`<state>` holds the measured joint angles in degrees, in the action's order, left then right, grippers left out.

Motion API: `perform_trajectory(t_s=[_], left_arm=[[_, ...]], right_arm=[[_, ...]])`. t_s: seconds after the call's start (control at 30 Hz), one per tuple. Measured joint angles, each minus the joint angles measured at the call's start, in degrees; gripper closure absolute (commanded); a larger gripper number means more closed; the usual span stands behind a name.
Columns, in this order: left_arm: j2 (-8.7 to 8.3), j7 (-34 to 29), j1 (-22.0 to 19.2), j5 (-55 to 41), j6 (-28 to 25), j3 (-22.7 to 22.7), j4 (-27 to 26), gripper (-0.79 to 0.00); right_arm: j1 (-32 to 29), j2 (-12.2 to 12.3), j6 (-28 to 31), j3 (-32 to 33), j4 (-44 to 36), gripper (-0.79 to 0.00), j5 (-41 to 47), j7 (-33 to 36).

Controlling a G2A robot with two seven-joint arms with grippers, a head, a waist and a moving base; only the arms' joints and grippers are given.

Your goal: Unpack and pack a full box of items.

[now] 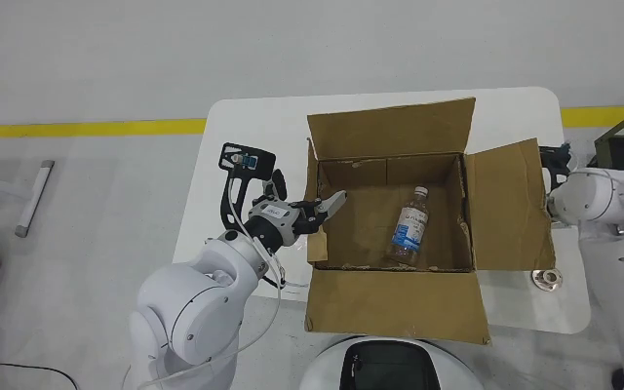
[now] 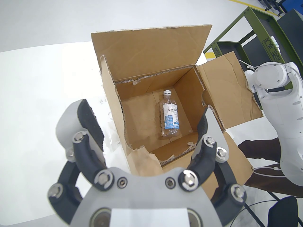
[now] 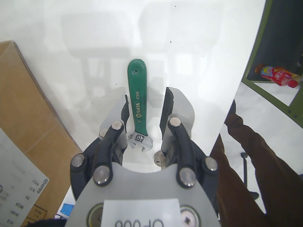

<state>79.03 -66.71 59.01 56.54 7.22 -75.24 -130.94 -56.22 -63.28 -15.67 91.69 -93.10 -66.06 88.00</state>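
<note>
Hovering at the box (image 1: 390, 292)'s torn left rim, fingers spread wide and empty.
Left gripper (image 1: 328, 209) sits over the wall's edge; one bottle (image 1: 410, 226) lies flat on the box floor, free space all round. Right gripper (image 3: 146, 96), beyond the right flap, stands parted astride a green wrench (image 3: 137, 90) on the table (image 3: 94, 24).

Matt rough-edged cardboard box (image 1: 390, 127), clear plastic bottle (image 1: 410, 227), glossy green-handled metal wrench (image 3: 137, 105).

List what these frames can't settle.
- Small round object on the table: top view, too small to identify.
- Wrench head: right wrist view, partly behind the right gripper linkage.
- Bottle fill level: clear plastic, too small in top view, unclear in left wrist view.
</note>
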Motion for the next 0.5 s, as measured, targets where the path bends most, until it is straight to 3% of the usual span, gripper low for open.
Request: perform_trajectory(t_s=[0.5], left_arm=[[0.00, 0.00, 0.00, 0.00, 0.00, 0.00, 0.00, -0.785]], right_arm=[[-2.15, 1.35, -0.61, -0.70, -1.08, -0.311, 2.64, 0.00]])
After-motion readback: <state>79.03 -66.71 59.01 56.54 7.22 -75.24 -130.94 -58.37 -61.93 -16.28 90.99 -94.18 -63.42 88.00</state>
